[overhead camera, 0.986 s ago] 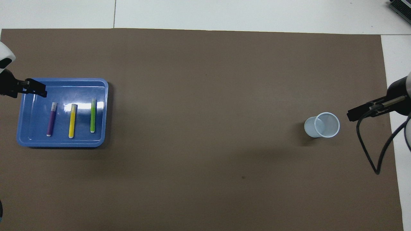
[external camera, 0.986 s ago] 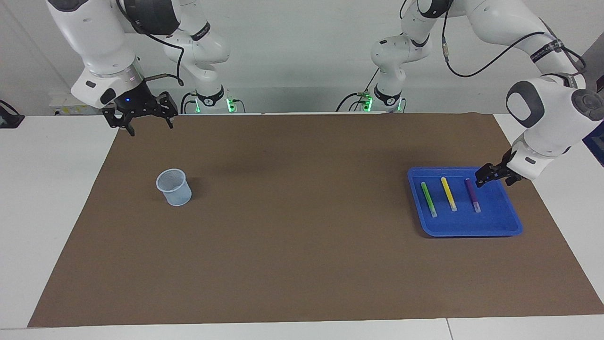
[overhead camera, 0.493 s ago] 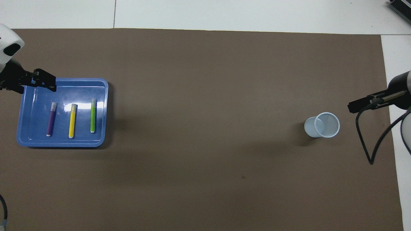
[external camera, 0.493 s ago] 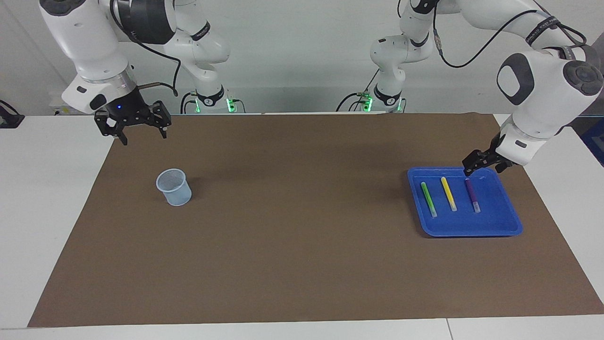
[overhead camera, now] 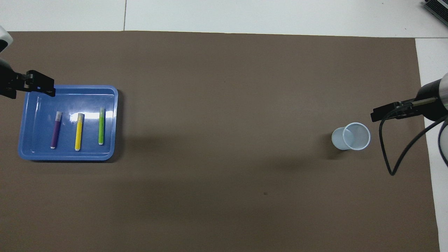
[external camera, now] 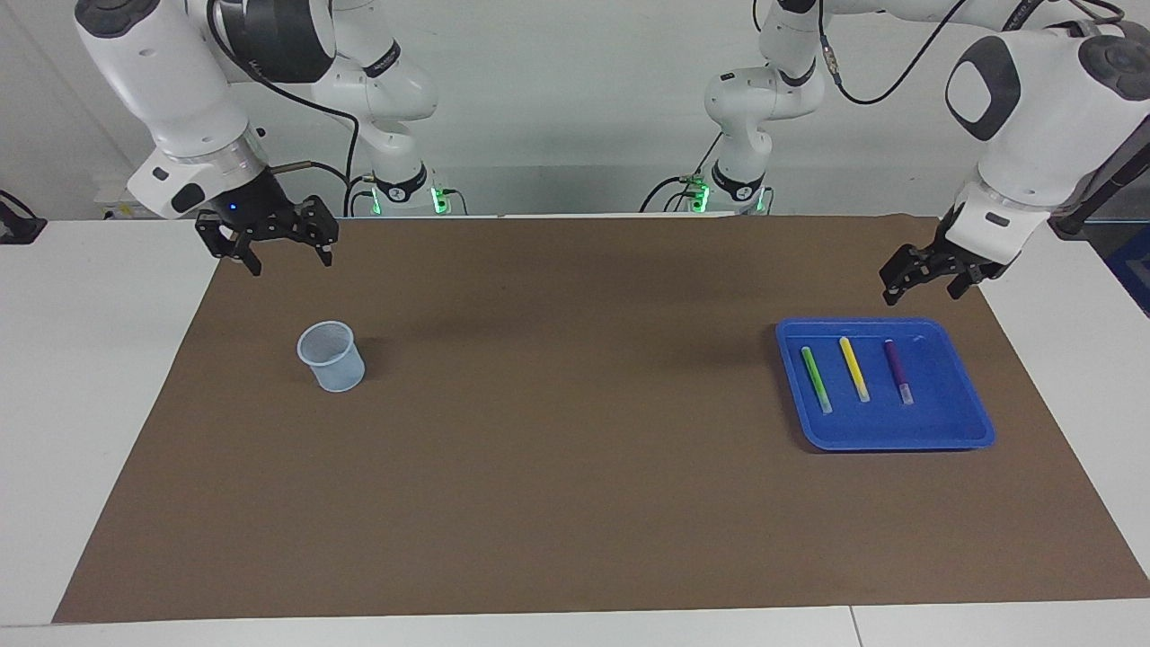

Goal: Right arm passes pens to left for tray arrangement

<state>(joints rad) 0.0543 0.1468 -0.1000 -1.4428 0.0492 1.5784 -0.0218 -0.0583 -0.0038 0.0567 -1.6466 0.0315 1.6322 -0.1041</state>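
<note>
Lying uncovered in the tray [external camera: 952,431], three pens [external camera: 853,368] show fully.

Bright, even overhead light, soft shadows on the brown mat [external camera: 575,449], white glare inside the tray [overhead camera: 35,154].

One camera sat high across the table, facing the robots and taking in both arms. The other looked steeply down from above the robots' end. Both stood well back and shared the brown mat [external camera: 575,422], tray [overhead camera: 31,154] and cup [external camera: 332,358].
</note>
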